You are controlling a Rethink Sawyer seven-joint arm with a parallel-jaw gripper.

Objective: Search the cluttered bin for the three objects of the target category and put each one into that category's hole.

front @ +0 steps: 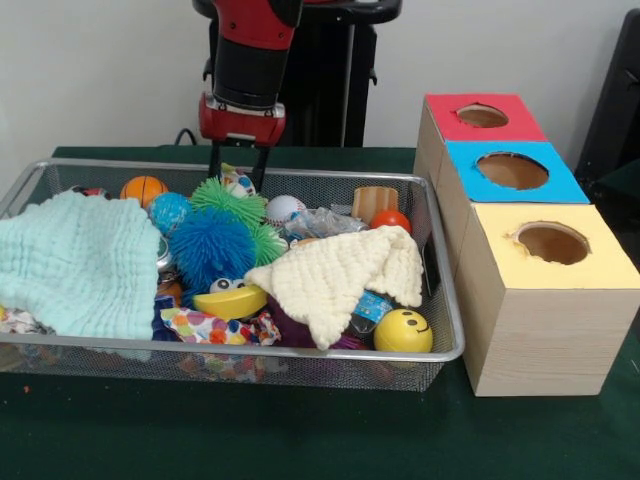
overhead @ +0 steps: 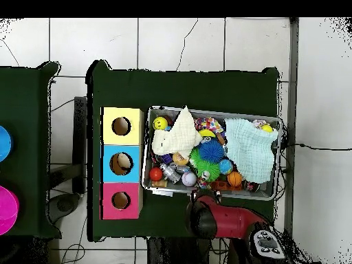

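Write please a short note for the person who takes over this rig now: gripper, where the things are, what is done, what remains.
Gripper: hangs at the bin's far rim, over the green spiky ball; fingers pointing down, nothing seen held; it is open.
Bin: full of clutter. One dotted fabric piece lies at the near rim, under the blue spiky ball. Another dotted bit shows just below the gripper. A third is not clearly seen; it may be under the mint cloth or cream cloth.
Yellow hole: nothing seen in it.
Done: nothing visible. Left: find and drop all three pieces.
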